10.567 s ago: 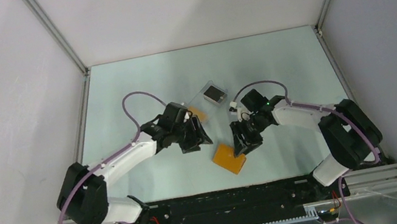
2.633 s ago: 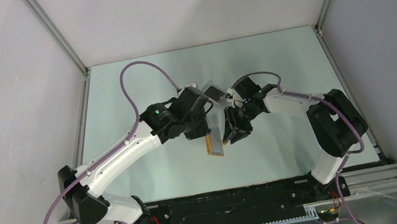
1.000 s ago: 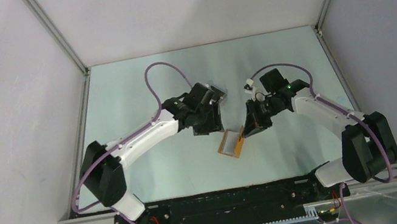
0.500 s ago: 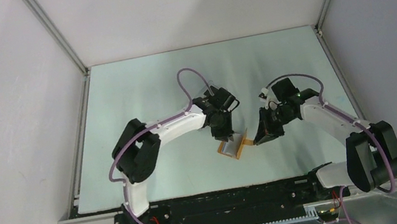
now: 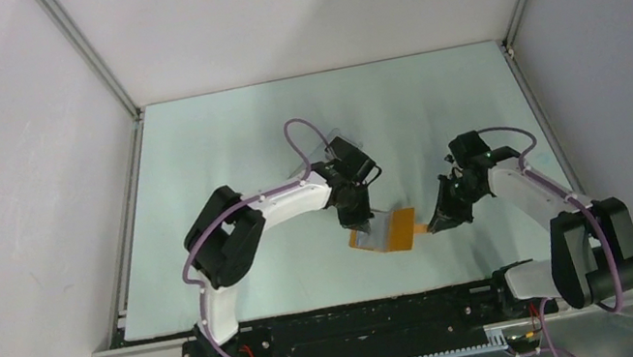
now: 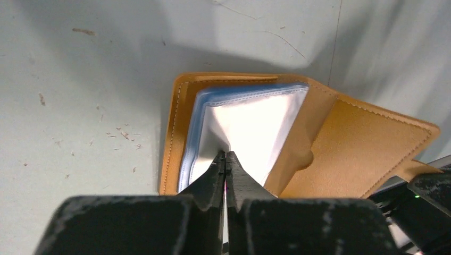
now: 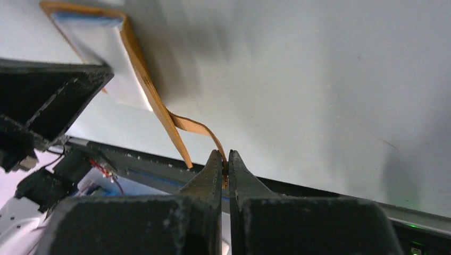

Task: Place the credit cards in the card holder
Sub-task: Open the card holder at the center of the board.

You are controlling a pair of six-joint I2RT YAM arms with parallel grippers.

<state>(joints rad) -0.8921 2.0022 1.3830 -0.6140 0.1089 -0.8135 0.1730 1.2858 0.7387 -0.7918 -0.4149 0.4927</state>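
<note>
The orange-tan card holder (image 5: pixel 397 227) lies open near the table's front centre. The left wrist view shows its flap (image 6: pixel 361 143) spread to the right and clear inner sleeves (image 6: pixel 255 117) on the left half. My left gripper (image 5: pixel 359 223) is at the holder's left half, and its fingertips (image 6: pixel 226 155) are shut, pressing on the clear sleeves with nothing between them. My right gripper (image 5: pixel 432 223) is just right of the holder, shut on the thin orange clasp strap (image 7: pixel 197 127), which is nipped between its tips (image 7: pixel 225 159). No credit cards show in any view.
A clear plastic rectangle (image 5: pixel 332 139) peeks out behind the left wrist. The black base rail (image 5: pixel 367 317) runs along the table's near edge, close below the holder. Grey enclosure walls bound the table on three sides.
The right gripper has drawn the strap to the right, laying the holder's flap open. The left gripper has come down onto the inner sleeves and closed from open to shut.
</note>
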